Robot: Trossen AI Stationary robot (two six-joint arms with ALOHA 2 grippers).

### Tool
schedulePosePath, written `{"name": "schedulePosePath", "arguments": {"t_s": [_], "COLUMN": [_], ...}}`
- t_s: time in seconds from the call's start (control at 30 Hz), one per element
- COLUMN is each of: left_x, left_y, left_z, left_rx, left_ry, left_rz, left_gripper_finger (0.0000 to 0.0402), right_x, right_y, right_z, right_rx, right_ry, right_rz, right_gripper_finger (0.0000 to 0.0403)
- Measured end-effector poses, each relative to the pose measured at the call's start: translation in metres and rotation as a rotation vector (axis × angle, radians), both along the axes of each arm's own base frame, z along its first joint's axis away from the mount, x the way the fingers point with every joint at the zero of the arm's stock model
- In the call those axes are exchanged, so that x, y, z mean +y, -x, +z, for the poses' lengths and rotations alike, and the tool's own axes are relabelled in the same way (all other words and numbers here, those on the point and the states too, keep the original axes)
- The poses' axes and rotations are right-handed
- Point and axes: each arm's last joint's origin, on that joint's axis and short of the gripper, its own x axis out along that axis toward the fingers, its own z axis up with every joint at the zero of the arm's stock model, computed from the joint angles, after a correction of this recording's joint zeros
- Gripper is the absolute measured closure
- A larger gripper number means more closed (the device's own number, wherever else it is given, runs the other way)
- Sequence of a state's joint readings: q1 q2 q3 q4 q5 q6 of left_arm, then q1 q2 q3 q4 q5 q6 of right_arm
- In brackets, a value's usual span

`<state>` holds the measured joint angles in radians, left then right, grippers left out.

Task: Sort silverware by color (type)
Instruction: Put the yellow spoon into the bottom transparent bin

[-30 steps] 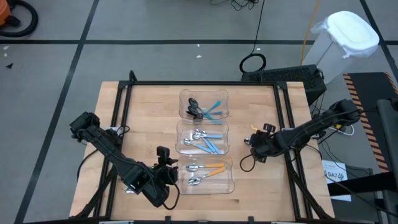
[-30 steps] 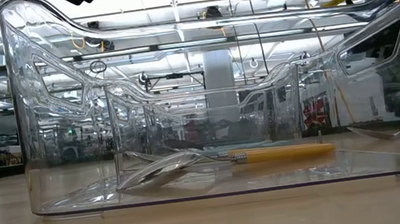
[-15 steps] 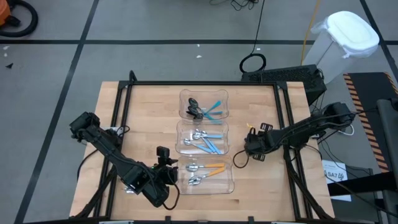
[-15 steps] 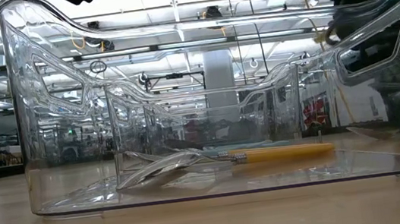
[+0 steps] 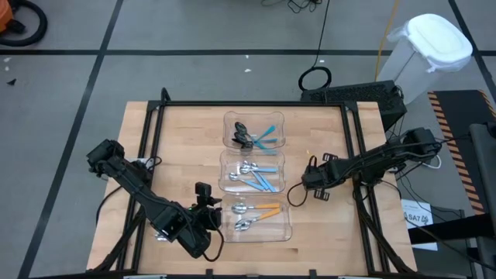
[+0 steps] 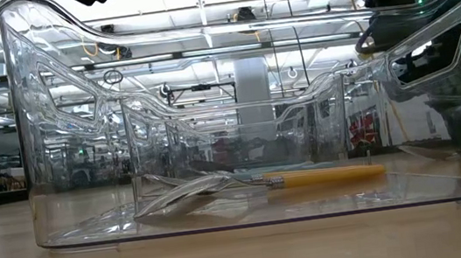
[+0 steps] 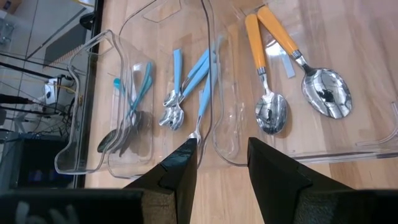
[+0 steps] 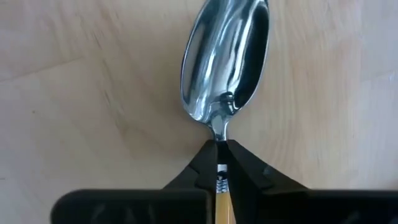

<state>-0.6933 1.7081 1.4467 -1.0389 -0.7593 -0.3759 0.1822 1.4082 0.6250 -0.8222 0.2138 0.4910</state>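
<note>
Right end effector [image 8: 219, 163]: clamping together on a spoon [image 8: 227, 62] at its neck, bowl lying ahead on the bench [image 8: 74, 74].
Left end effector [image 7: 221, 158]: standing apart, hovering beside the bins [image 7: 93, 74].

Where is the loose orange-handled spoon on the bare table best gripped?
At the thin neck where the orange-handled spoon meets its handle, from above: it lies flat on the table, bowl up. The right gripper is shut there.

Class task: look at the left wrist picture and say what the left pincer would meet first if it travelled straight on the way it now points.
Probably the near wall of the clear bin just ahead of the open left pincer, with the blue-handled spoons lying beyond it. Depth is hard to judge from this view.
</note>
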Motion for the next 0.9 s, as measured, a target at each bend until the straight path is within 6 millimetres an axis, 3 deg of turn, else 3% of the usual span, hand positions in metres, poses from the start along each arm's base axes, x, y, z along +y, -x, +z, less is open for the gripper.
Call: {"name": "schedulePosePath", "arguments": {"t_s": [0.3, 0.9], "left_x": [0.0, 0.0], "left_y": [0.0, 0.0], "left_z": [0.0, 0.0], "left_rx": [0.0, 0.002], "left_ry": [0.0, -0.003], "left_rz": [0.0, -0.004], "left_gripper_finger": [0.0261, 0.0261], "right_x": [0.001, 0.014], "right_y": [-0.003, -0.021], "right_z": [0.005, 0.041], "right_rx": [-0.02, -0.222], "right_ry": [-0.005, 0.036], "right_rz": [0.01, 0.077], "right_gripper_finger": [0.0396, 0.0402]}}
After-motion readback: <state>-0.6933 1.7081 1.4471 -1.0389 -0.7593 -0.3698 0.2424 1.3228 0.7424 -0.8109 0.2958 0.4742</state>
